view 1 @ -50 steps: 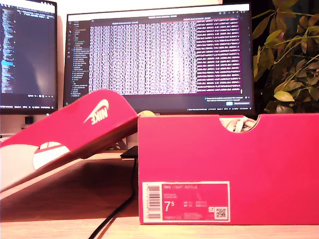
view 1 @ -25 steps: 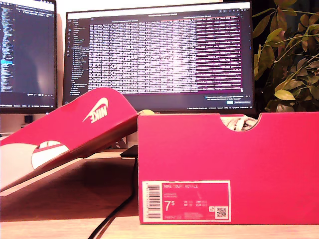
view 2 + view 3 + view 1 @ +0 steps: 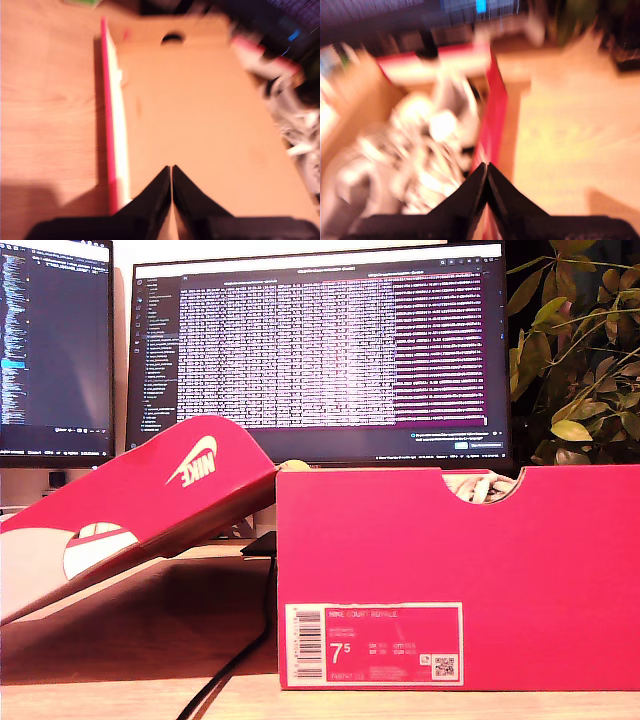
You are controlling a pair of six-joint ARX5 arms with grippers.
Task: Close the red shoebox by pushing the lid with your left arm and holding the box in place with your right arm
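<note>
A: Quick pass. Red shoebox (image 3: 455,580) sits on the wooden table (image 3: 130,630), filling the exterior view's right. Its lid (image 3: 150,510) is hinged open, slanting down toward the exterior view's left, top edge touching the box's corner.

B: Grippers?

A: My first gripper (image 3: 171,172) is clenched, tips together, nothing between them. It hangs above the lid's brown inner face (image 3: 190,110). My second gripper (image 3: 486,170) is also pinched closed and empty, over the box's red side wall (image 3: 492,115), with the white contents (image 3: 425,145) just beside it. Both wrist views are blurry. Neither arm shows in the exterior view.

B: So we're at the approach, lid fully open?

A: We'd say so. Nothing done yet.

B: How do we do it well?

A: We judge the second gripper should press on the wall or rim first, so the box doesn't slide. Then the first goes under the lid's outer side and sweeps it up and over the hinge. Closed tips work as a pusher.

B: Risk?

A: The cable (image 3: 235,660) lying by the box, and the contents sticking up under the lid.
</note>
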